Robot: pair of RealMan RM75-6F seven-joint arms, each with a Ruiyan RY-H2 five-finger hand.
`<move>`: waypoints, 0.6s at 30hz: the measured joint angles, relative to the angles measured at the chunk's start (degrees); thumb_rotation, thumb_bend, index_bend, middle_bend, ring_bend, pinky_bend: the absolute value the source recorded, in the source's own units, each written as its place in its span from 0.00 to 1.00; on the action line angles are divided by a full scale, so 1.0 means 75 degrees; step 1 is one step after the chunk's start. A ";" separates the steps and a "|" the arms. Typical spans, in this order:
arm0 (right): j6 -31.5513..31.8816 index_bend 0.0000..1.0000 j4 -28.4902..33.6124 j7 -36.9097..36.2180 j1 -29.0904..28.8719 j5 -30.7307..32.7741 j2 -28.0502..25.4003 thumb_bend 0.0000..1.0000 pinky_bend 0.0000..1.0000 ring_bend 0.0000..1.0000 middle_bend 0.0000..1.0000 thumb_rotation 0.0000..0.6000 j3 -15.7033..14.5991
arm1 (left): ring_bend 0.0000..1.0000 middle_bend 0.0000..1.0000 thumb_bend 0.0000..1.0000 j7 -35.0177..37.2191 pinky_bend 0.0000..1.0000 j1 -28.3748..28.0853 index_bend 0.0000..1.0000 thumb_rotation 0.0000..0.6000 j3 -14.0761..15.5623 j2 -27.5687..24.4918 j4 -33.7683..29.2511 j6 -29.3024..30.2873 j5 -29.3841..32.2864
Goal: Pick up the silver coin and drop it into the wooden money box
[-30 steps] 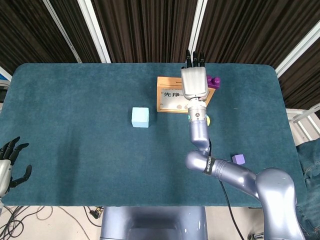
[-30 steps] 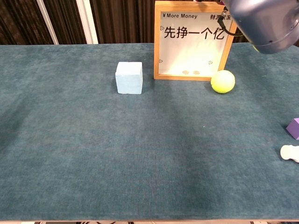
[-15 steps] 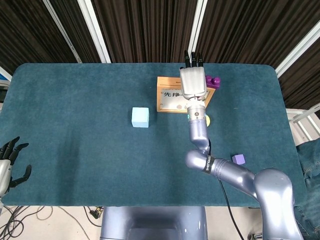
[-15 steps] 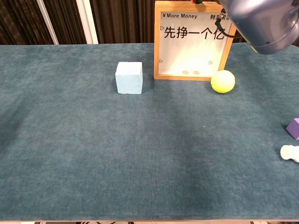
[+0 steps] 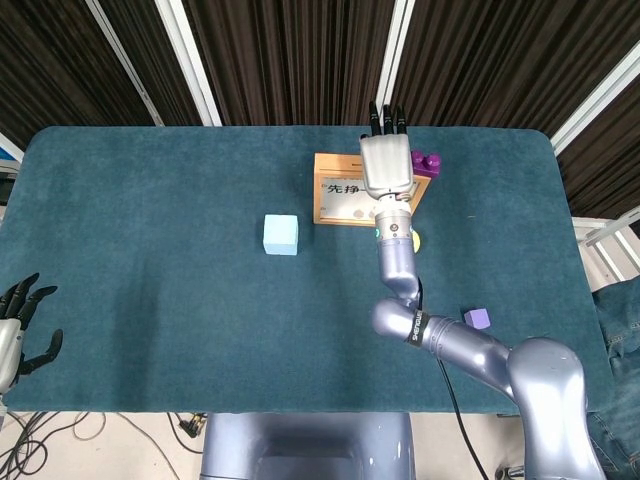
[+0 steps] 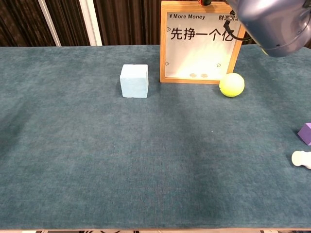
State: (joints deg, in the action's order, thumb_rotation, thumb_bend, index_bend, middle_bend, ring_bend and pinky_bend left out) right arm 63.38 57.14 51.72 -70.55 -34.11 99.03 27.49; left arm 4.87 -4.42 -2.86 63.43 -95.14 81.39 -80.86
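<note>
Wooden money box: upright at the far side of your teal tabletop; front panel reads "¥More Money" above large Chinese characters "先挣一个亿".
Right hand: poised over the box's top; whether it holds the silver coin you cannot tell, and the coin itself does not show.
Left hand: at the near left edge, fingers spread, holding nothing.
Pale blue cube: left of the box.
Yellow ball: at the box's right front corner.
Purple block: near right.
</note>
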 measured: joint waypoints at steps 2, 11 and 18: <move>-0.0003 0.51 -0.0005 -0.0003 0.0002 0.0009 0.0007 0.64 0.00 0.00 0.00 1.00 0.0020 | 0.00 0.01 0.43 0.0005 0.10 0.0001 0.20 1.00 -0.0002 0.0000 -0.0003 0.0002 0.0005; -0.0002 0.46 0.0013 0.0026 0.0032 0.0011 0.0015 0.64 0.00 0.00 0.00 1.00 0.0052 | 0.00 0.01 0.43 0.0000 0.10 -0.0005 0.20 1.00 -0.0009 -0.0001 -0.0011 -0.0017 0.0036; 0.0127 0.45 0.0252 -0.0120 0.0085 -0.0114 -0.0085 0.64 0.00 0.00 0.00 1.00 0.0117 | 0.00 0.01 0.43 -0.0020 0.10 -0.0010 0.20 1.00 -0.0007 -0.0003 -0.0004 -0.0028 0.0043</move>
State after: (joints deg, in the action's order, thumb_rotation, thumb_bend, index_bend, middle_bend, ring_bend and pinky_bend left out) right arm 64.32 59.03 50.82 -69.91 -34.96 98.40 28.37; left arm 4.72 -4.49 -2.92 63.41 -95.17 81.18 -80.54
